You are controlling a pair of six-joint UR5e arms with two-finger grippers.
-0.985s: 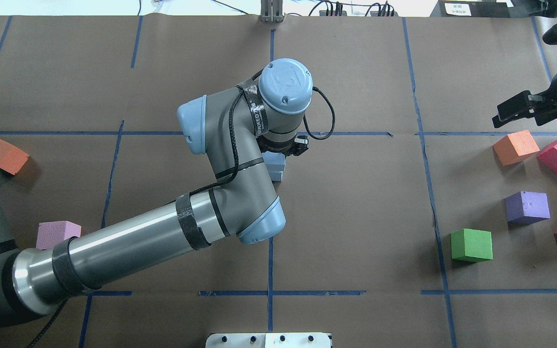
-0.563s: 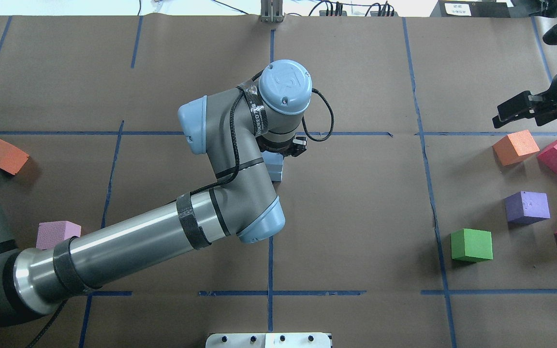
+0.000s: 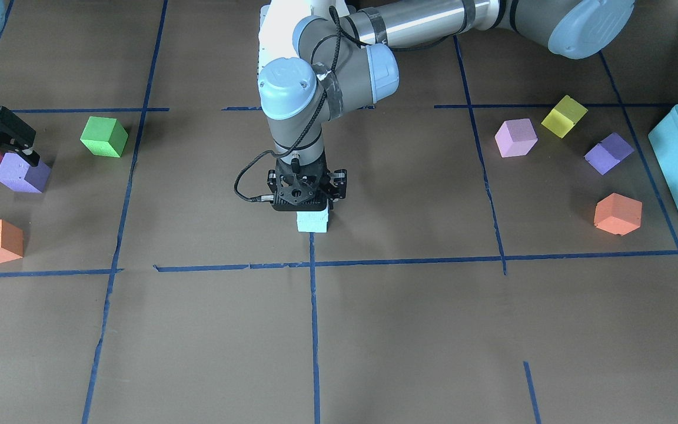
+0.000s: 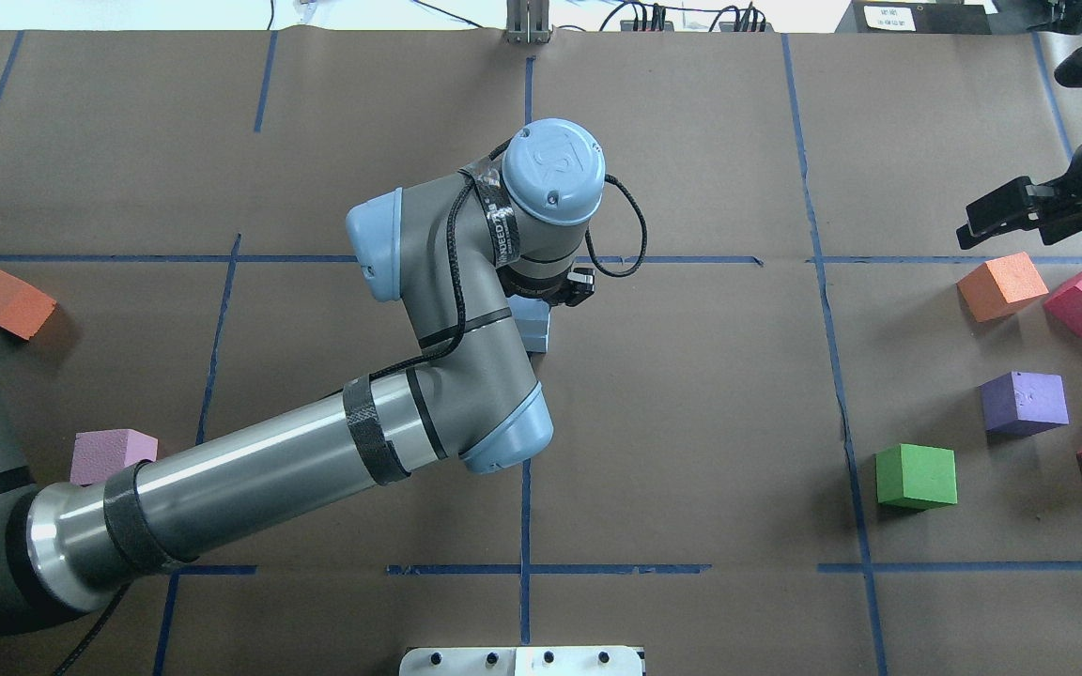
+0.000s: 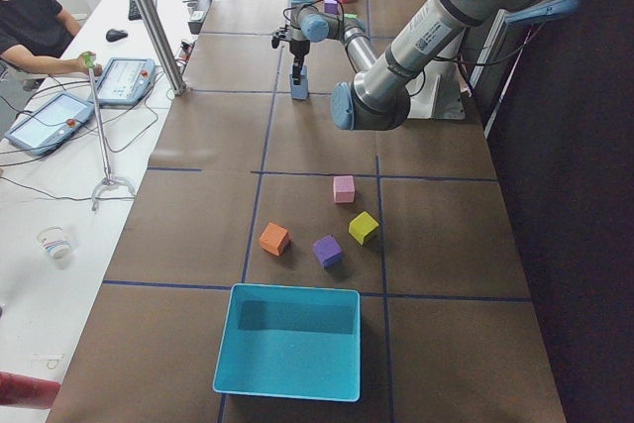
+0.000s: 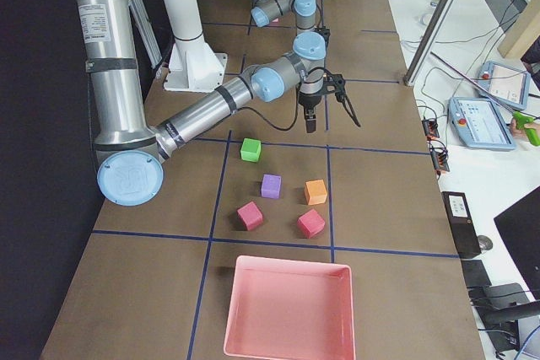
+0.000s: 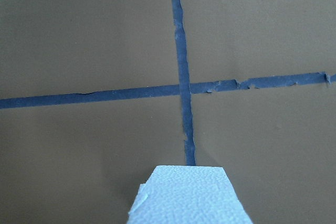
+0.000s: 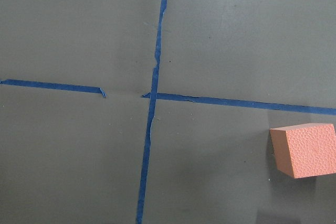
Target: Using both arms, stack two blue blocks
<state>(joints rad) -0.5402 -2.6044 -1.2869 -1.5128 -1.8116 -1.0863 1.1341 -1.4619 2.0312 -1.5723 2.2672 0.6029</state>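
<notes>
The blue blocks (image 4: pixel 533 329) sit about midway between the table's left and right edges, roughly at its middle, under the left gripper (image 3: pixel 308 203). From the left side they look like a short column, so I judge one is set on the other: the lower block (image 3: pixel 313 222) rests on the paper, and the upper block (image 7: pixel 186 198) shows at the bottom of the left wrist view. The gripper body hides its fingers, so I cannot tell whether they clamp the upper block or have let go. The step in hand looks like release. To do it well, hold the wrist plumb, check the two are flush, part the fingers slowly, then rise straight up so the foam is not dragged. The right gripper (image 4: pixel 992 218) hangs with fingers parted and empty near the right edge; it should stay there.
</notes>
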